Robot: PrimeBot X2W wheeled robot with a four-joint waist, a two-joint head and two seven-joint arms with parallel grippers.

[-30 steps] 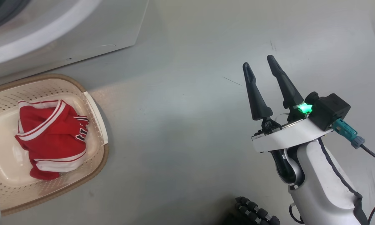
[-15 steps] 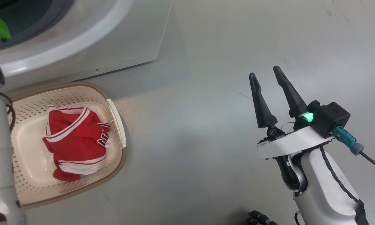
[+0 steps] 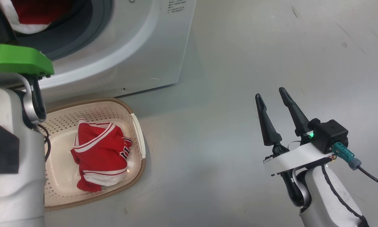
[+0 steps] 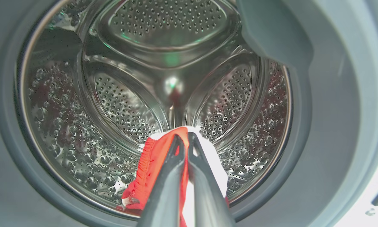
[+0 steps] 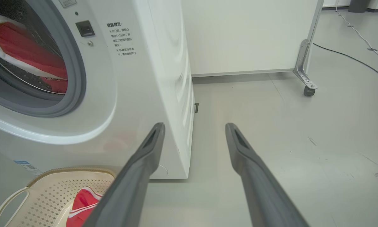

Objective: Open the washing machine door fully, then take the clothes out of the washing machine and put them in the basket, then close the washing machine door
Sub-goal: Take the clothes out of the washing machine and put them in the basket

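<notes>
- Currently, my left gripper (image 4: pixel 186 138): jaws pinched tight on a red-and-white garment (image 4: pixel 151 164) at the steel drum (image 4: pixel 163 63) mouth.
- My right gripper (image 3: pixel 270 93): jaws spread wide, empty, above the floor (image 3: pixel 207 142).
- Red jersey (image 3: pixel 100 151): lying inside the basket (image 3: pixel 137 132), before the washing machine (image 3: pixel 138 47).

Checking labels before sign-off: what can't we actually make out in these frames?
- Held red garment, left wrist view: lower part cut by the bottom edge and behind the shut left gripper; size unclear.
- Basket, head view: left side hidden by the left forearm.
- Basket, right wrist view: cut by the bottom edge, partly behind a finger of the right gripper.
- Print on the washing machine, head view: too small to read.
</notes>
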